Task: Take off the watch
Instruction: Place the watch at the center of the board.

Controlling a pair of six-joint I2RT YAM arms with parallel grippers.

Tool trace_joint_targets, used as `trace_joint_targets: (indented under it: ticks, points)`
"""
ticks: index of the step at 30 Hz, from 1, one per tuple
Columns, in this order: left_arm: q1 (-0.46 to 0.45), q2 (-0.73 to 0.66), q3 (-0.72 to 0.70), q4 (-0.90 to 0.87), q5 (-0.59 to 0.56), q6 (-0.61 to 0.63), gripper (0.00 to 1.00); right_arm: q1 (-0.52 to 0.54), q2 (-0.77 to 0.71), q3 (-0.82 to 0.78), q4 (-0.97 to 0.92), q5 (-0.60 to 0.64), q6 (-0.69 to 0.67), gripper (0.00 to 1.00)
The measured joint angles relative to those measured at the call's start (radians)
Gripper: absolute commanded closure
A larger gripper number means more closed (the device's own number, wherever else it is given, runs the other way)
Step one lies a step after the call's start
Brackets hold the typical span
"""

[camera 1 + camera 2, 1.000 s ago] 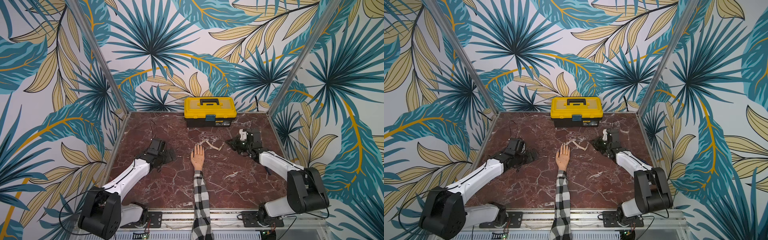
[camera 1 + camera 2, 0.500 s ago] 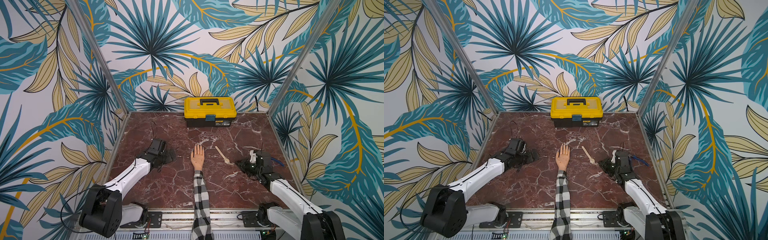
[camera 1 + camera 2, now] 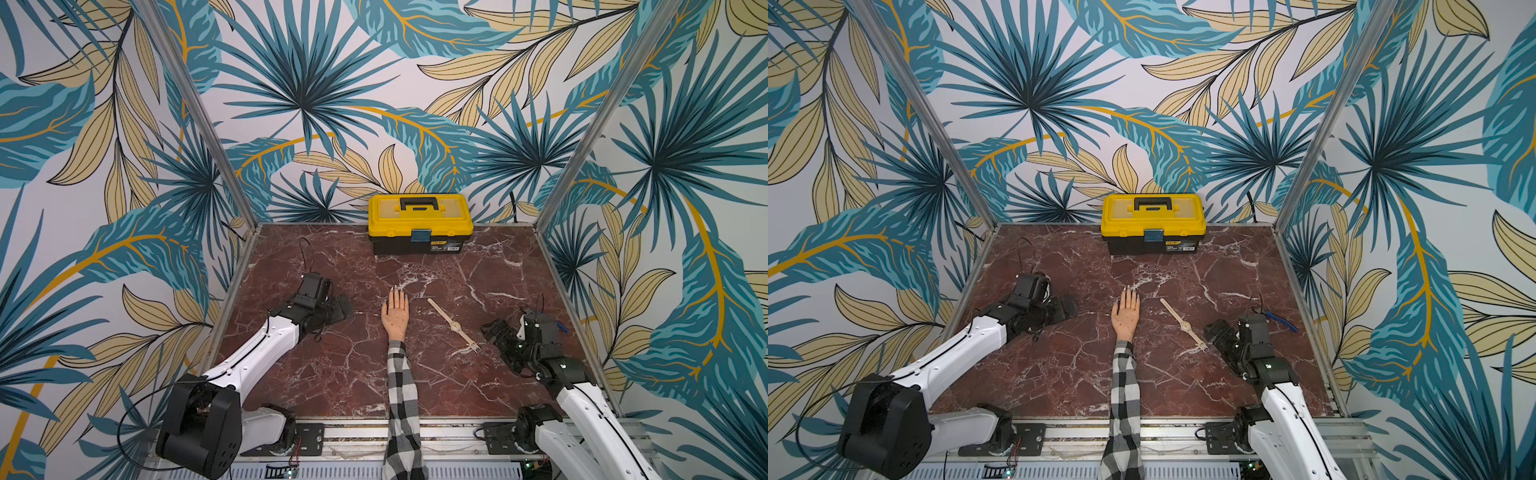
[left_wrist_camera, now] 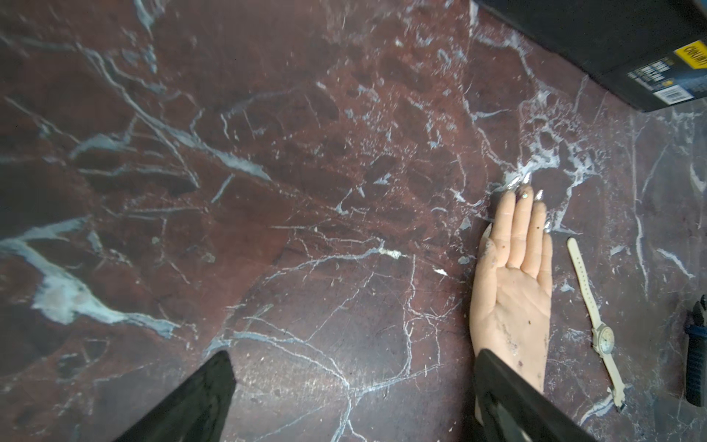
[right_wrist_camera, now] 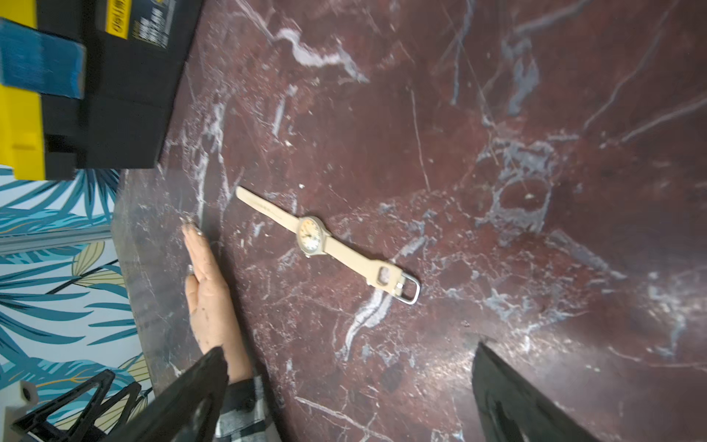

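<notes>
Lying flat on the bench point(image 3: 332, 374), the watch point(image 3: 454, 326) is free; left hand point(image 3: 343, 308) and right hand point(image 3: 496, 336) gape empty, dial markings unreadable.

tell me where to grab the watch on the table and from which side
The watch lies flat and straight on the table, so probably come straight down from above, pinching the thin strap across its width right beside the round face; the right claw, open and near the buckle end, is closest.
</notes>
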Motion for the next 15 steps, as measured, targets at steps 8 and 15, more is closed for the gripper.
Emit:
trace_joint_targets:
  ticks: [8,15]
  points:
    - [0.002,-0.175,-0.016,0.172,-0.346,0.332,0.01,0.000,0.314,0.332,0.112,0.118,-0.266,0.00]
    - [0.096,-0.177,-0.246,0.520,-0.478,0.523,0.00,0.000,0.508,0.337,0.359,0.367,-0.538,0.00]
